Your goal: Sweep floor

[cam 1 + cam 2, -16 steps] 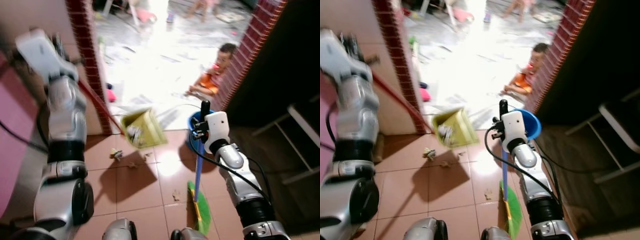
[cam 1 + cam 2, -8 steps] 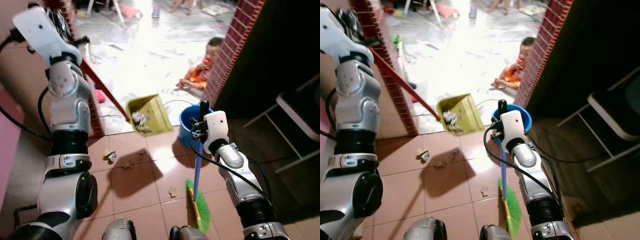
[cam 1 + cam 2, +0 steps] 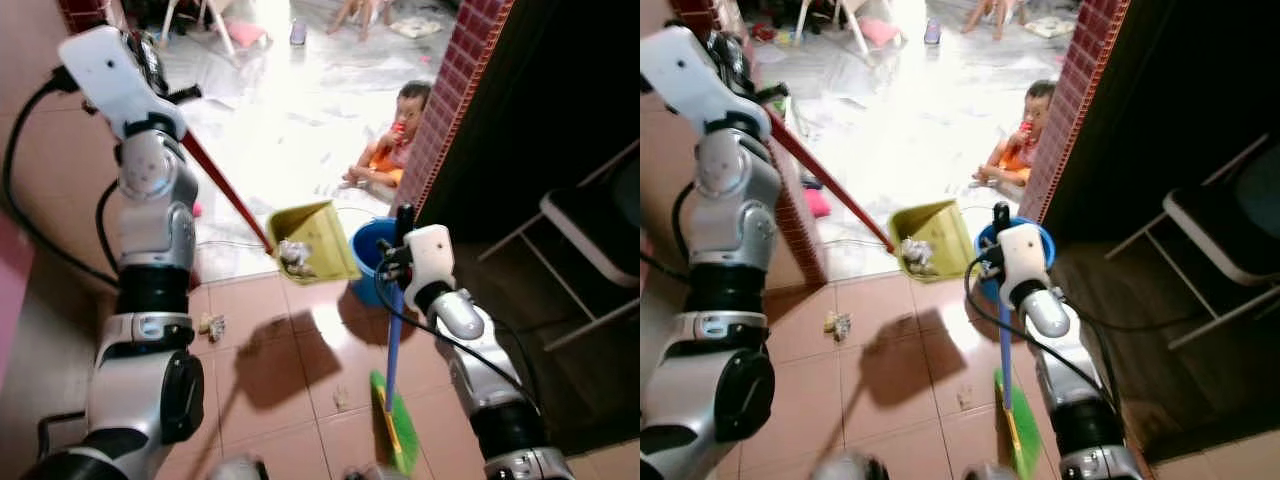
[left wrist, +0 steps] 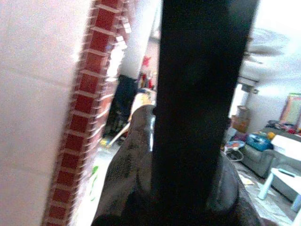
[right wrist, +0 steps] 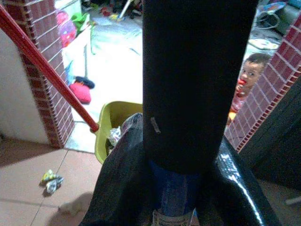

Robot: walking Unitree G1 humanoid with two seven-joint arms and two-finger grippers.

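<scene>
My left gripper is raised high at the left, shut on the red handle of a yellow-green dustpan. The dustpan hangs in the air with crumpled litter inside, its far edge beside a blue bucket. My right gripper is shut on the blue handle of a broom. The green broom head rests on the brown tiles. The blue handle sits between the black fingers in the right wrist view.
A child sits on the bright floor past a brick pillar. A scrap of litter lies on the tiles, a smaller bit near the broom. A chair stands at the right. A wall is at the left.
The left arm has swung the dustpan to the right, from well left of the blue bucket to right beside it. The camera has shifted too. The right gripper keeps the broom upright.
</scene>
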